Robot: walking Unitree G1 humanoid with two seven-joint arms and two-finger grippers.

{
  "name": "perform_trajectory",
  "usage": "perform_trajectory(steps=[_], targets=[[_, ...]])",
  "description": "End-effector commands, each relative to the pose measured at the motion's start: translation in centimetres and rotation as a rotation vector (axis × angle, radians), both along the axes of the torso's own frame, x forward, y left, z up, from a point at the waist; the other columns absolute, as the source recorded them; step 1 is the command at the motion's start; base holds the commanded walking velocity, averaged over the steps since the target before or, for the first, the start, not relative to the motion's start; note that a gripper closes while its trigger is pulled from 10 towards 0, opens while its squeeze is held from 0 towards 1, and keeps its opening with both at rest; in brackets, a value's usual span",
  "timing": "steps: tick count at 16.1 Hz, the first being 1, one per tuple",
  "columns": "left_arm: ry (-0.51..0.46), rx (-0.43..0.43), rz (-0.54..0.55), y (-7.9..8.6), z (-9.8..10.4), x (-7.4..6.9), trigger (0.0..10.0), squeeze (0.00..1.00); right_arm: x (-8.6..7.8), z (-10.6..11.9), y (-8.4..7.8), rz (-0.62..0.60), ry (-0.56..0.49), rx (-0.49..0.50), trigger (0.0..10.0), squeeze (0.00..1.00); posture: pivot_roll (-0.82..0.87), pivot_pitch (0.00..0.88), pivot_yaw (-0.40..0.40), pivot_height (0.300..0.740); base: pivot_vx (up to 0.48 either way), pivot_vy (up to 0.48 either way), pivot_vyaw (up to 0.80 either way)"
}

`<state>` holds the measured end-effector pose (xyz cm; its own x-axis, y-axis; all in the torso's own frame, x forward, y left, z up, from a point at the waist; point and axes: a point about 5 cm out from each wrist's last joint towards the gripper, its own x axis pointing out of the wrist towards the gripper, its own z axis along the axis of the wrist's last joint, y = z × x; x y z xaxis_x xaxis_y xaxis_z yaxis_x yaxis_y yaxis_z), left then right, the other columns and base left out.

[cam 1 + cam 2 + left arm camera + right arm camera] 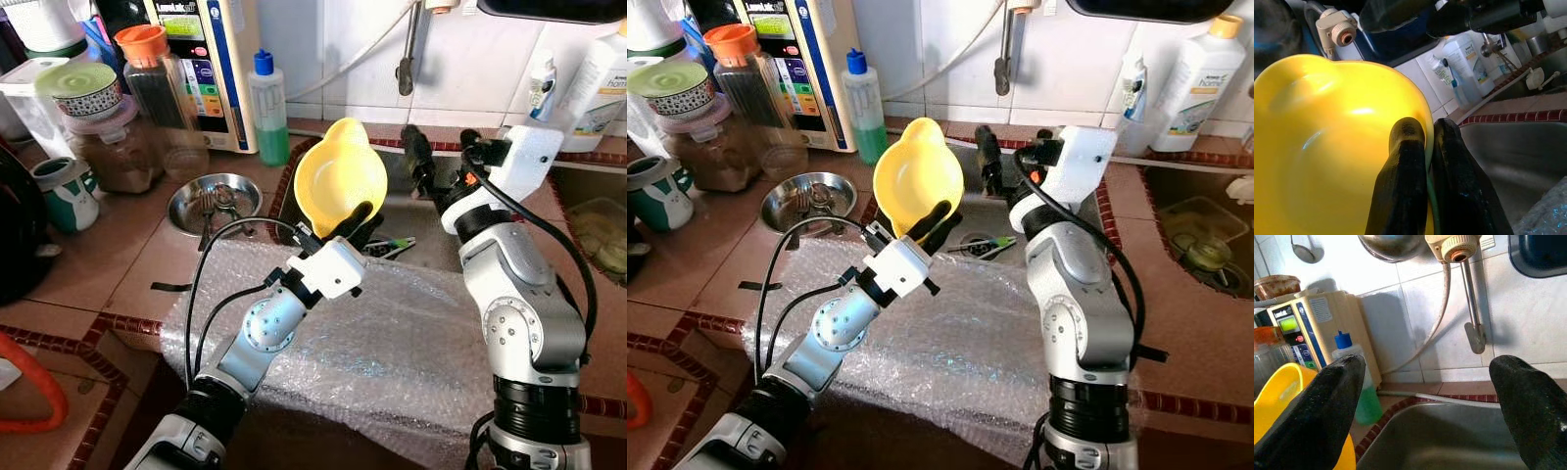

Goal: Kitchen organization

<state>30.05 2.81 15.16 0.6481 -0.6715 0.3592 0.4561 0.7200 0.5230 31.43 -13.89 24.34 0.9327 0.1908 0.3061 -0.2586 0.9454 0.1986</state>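
From the head, the left hand (355, 217) pinches the rim of a yellow bowl (338, 174), holding it tilted above the sink's (994, 220) near edge, beside the bubble wrap (411, 343) spread on the bench (118, 264); the right hand (1011, 162) hovers over the sink, spread and empty. The bowl appears mid-transfer, and the next move likely calls for a steady carry to a resting place. A steel dish (214, 204) holds small metal pieces; jars (108, 137) stand behind. At the left wrist, fingers (1400, 186) clamp the empty bowl's rim. At the right wrist, spread fingers (1317, 416) frame the sink.
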Motion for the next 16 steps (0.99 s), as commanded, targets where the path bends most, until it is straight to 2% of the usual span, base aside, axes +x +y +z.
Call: perform_trajectory(steps=[1,3,5,7,11,12,13,14,16], targets=[[-0.005,0.001,0.002,0.2,0.2,-0.1,0.4,0.0,-0.4,1.1,0.9,0.063,-0.042,0.006,10.0,0.0,-0.14,0.047,0.043,0.74,0.0,0.0,0.0],[-0.006,0.009,0.002,0.2,0.2,0.0,0.8,0.0,-1.0,0.3,2.3,0.204,0.001,0.005,10.0,0.0,-0.14,0.045,0.044,0.74,0.0,0.0,0.0],[-0.008,0.01,0.002,0.2,0.2,0.0,1.0,0.0,-1.4,-0.2,2.8,0.252,0.017,-0.006,10.0,0.0,-0.14,0.043,0.044,0.74,0.0,0.0,0.0],[-0.012,0.013,-0.002,0.1,0.3,-0.1,1.2,0.0,-1.7,-0.9,3.2,0.282,0.039,-0.009,10.0,0.0,-0.14,0.043,0.046,0.74,0.0,0.0,0.0],[-0.056,0.025,-0.039,-0.6,1.0,-0.4,1.5,0.0,-0.8,-2.6,3.0,0.22,0.15,-0.059,10.0,0.0,-0.14,0.046,0.048,0.74,0.0,0.0,0.0],[-0.063,0.02,-0.051,-0.7,1.2,-0.6,1.7,0.0,-0.5,-2.8,2.9,0.202,0.171,-0.064,7.7,0.0,-0.14,0.048,0.049,0.74,0.0,0.0,0.0],[-0.074,0.015,-0.061,-0.8,1.4,-0.7,1.8,0.0,-0.4,-2.8,2.8,0.2,0.179,-0.062,4.3,0.0,-0.14,0.048,0.049,0.74,0.0,0.0,0.0],[-0.086,0.014,-0.072,-1.0,1.7,-0.8,1.9,0.0,-0.1,-2.6,2.7,0.192,0.182,-0.058,0.0,0.0,-0.14,0.052,0.049,0.74,0.0,0.0,0.0],[-0.088,0.025,-0.08,-1.2,1.6,-0.9,1.9,0.0,0.7,-1.6,2.6,0.17,0.161,-0.051,0.0,0.0,-0.14,0.052,0.049,0.74,0.0,0.0,0.0]])
